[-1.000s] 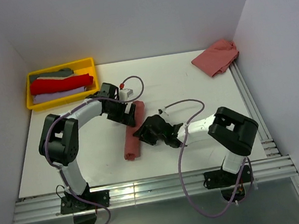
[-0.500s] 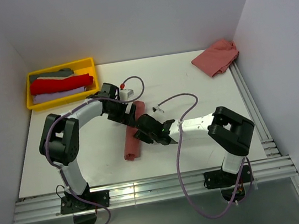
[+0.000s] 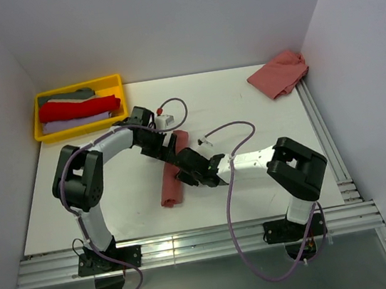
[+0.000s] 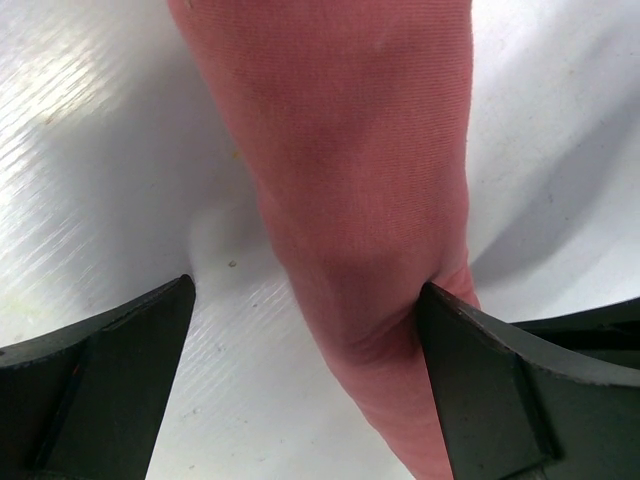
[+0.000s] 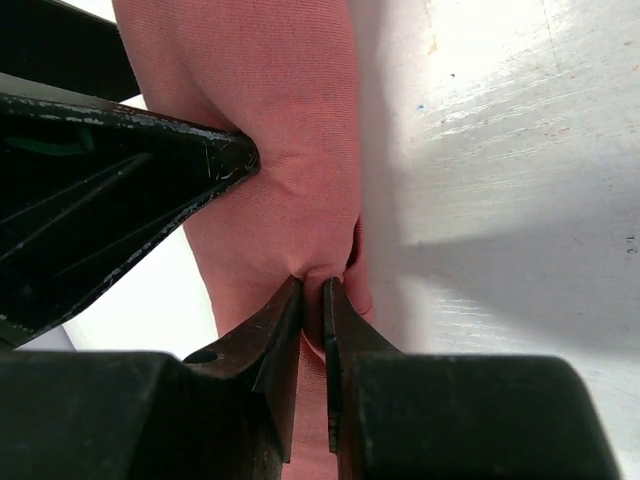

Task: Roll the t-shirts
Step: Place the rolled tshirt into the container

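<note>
With the right gripper nipping only a thin fold of the rolled t-shirt, which lies just left of the worktop's middle, and the left gripper spread wide astride it, a pull may peel that layer loose and unroll it.

Right gripper now tight on fold of rolled t-shirt

1 salmon-red rolled t-shirt lies centrally; 1 crumpled t-shirt sits far right.

Overhead, plus wrist close-ups of t-shirt
</note>
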Controlling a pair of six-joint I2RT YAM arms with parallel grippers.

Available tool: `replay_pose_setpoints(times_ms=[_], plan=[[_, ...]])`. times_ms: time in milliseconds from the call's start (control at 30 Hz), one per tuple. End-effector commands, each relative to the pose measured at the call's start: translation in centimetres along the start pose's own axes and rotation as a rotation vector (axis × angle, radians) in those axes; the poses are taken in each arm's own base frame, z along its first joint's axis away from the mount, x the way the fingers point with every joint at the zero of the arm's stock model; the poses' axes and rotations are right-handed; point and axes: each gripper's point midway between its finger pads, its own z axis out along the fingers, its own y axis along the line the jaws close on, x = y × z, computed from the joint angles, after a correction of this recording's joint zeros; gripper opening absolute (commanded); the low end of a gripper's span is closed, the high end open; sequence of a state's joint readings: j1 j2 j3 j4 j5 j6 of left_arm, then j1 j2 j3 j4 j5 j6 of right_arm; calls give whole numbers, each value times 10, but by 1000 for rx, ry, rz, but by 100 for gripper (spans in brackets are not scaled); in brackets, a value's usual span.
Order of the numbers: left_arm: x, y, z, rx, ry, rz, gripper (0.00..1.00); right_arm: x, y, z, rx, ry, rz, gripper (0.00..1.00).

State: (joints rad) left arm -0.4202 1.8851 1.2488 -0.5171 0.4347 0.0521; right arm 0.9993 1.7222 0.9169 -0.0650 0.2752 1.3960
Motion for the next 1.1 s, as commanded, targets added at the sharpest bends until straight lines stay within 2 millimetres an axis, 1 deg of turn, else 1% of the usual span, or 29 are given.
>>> replay_pose_setpoints(times_ms=[0,33,300,333,500,600,633,700,733,767,800,833,867,900,933,967,1000,1033,1067], plan=[[8,-7,6,68,44,13,99,7,-49,10,163,6,-64,13],[10,-8,8,81,53,12,99,8,-47,10,161,8,-64,12],[16,-22,19,202,88,-16,99,9,-54,10,179,9,-62,11],[17,-24,21,213,92,-21,100,10,-57,10,183,12,-63,11],[24,-25,25,230,117,-41,98,12,-60,11,188,18,-62,10],[31,-25,29,249,139,-58,88,13,-62,12,195,22,-61,9],[33,-25,32,250,149,-63,81,12,-62,13,195,21,-58,9],[35,-24,33,251,160,-68,71,14,-65,13,198,23,-57,9],[38,-23,37,254,169,-71,62,14,-67,13,202,24,-58,9],[37,-22,38,249,172,-76,56,14,-67,13,201,24,-56,9],[37,-21,39,246,174,-77,49,13,-68,13,201,23,-58,9],[38,-19,43,244,183,-79,32,13,-67,13,198,21,-59,10],[35,-16,44,232,179,-75,24,11,-66,12,196,16,-62,14],[34,-13,46,221,179,-78,8,10,-60,11,183,11,-65,20],[28,-11,47,213,163,-68,0,8,-58,10,178,7,-77,25],[24,-8,47,202,150,-59,0,6,-55,8,174,3,-86,37],[19,-3,47,170,138,-46,0,3,-46,4,153,-5,-88,43],[13,1,46,152,124,-31,0,1,-42,0,142,-10,-95,48],[0,4,43,134,90,-9,0,-2,-39,-4,137,-19,-110,53]])
